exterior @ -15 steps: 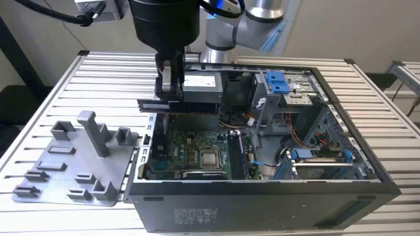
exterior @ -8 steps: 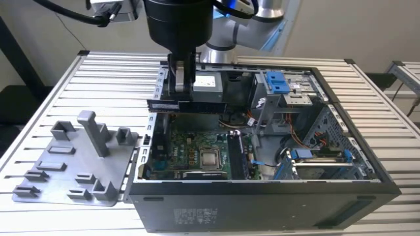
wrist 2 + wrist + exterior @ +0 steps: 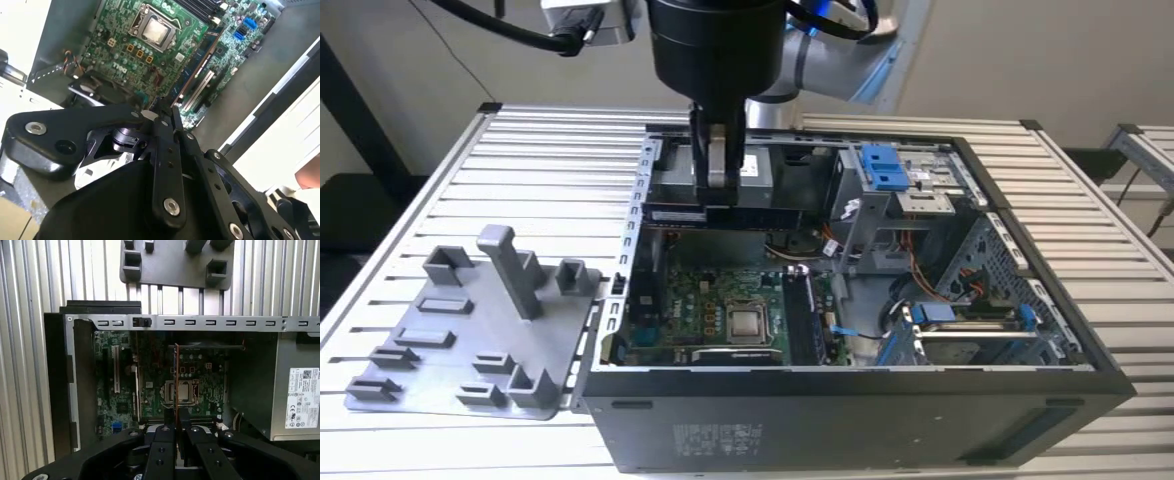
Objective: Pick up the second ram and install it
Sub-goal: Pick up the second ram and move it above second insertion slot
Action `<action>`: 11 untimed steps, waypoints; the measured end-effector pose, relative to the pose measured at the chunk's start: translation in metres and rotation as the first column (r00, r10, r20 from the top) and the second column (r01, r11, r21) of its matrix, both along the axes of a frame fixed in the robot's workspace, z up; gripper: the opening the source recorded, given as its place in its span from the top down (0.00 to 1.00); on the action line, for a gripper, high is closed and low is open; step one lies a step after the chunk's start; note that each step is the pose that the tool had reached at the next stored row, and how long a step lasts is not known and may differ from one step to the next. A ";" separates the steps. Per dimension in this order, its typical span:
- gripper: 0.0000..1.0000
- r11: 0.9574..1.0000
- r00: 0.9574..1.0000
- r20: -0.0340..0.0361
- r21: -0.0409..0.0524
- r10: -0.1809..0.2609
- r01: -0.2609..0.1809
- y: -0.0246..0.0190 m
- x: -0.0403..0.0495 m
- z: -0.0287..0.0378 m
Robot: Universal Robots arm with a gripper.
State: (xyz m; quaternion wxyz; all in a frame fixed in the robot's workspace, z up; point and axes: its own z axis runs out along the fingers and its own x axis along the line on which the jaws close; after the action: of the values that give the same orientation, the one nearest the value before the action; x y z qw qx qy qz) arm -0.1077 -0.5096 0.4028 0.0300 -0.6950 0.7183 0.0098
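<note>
Black gripper [image 3: 720,200] clamped on the ram [image 3: 767,216] holds it level, edge-down, over the case's [image 3: 854,420] eleven o'clock corner, likely to match the slots.

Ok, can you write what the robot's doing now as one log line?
gripper: shut on second ram | second ram: held level above motherboard, not in a slot | case: open
</note>
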 end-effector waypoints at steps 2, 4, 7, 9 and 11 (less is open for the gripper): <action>0.86 1.000 1.000 0.000 0.000 0.000 0.000 0.0000 0.0042 0.0000; 0.86 1.000 1.000 0.000 0.000 0.000 0.000 0.0000 0.0082 0.0000; 0.86 1.000 1.000 0.000 0.000 0.001 -0.001 0.0000 0.0144 0.0000; 0.86 1.000 1.000 0.000 0.000 0.001 -0.001 0.0000 0.0183 0.0000; 0.86 1.000 1.000 0.000 0.000 0.001 -0.001 0.0000 0.0224 0.0000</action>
State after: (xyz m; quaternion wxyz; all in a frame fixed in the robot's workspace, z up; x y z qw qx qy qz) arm -0.0852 -0.5096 0.4028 0.0300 -0.6955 0.7178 0.0099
